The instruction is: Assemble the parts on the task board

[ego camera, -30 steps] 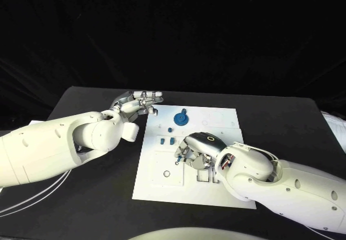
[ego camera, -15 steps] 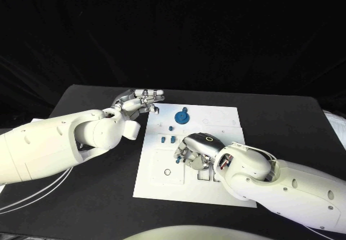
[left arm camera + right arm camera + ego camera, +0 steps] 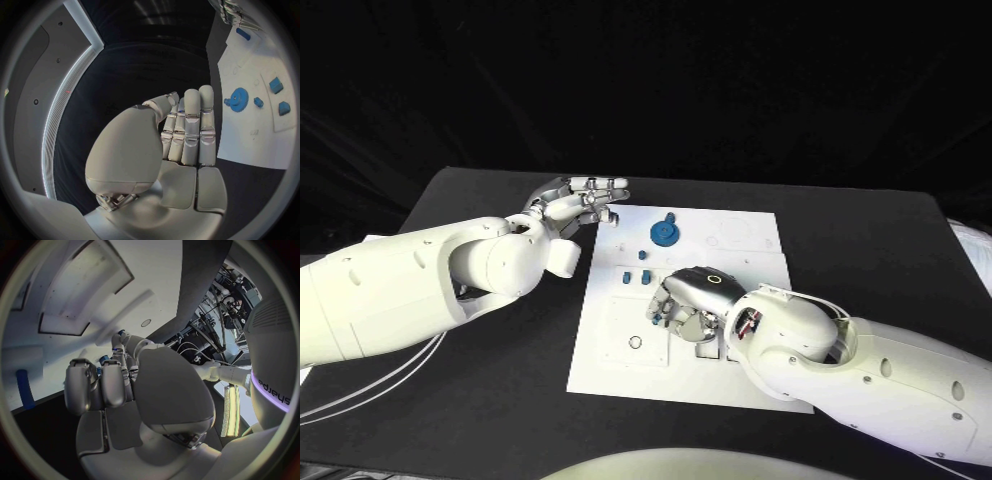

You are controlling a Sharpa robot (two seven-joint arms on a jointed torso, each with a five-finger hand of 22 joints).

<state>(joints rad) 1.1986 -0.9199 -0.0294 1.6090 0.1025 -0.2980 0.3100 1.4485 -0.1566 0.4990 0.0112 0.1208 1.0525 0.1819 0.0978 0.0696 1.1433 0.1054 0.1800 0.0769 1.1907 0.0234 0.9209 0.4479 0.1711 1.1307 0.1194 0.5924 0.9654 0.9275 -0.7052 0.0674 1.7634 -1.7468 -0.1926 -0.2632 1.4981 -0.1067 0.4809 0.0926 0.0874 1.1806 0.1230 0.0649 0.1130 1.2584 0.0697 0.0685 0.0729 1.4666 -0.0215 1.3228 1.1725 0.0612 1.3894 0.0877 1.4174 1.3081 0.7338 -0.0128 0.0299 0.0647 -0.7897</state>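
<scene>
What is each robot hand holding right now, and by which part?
The left robot hand holds nothing, fingers straight beside the task board. The right robot hand is curled over a small blue part; the grip itself cannot be told.

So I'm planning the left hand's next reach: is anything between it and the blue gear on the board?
Nothing visible stands between them. The left hand hovers at the task board's far left corner, empty, and only bare board separates it from the blue gear. The right hand works nearer the board's middle.
</scene>
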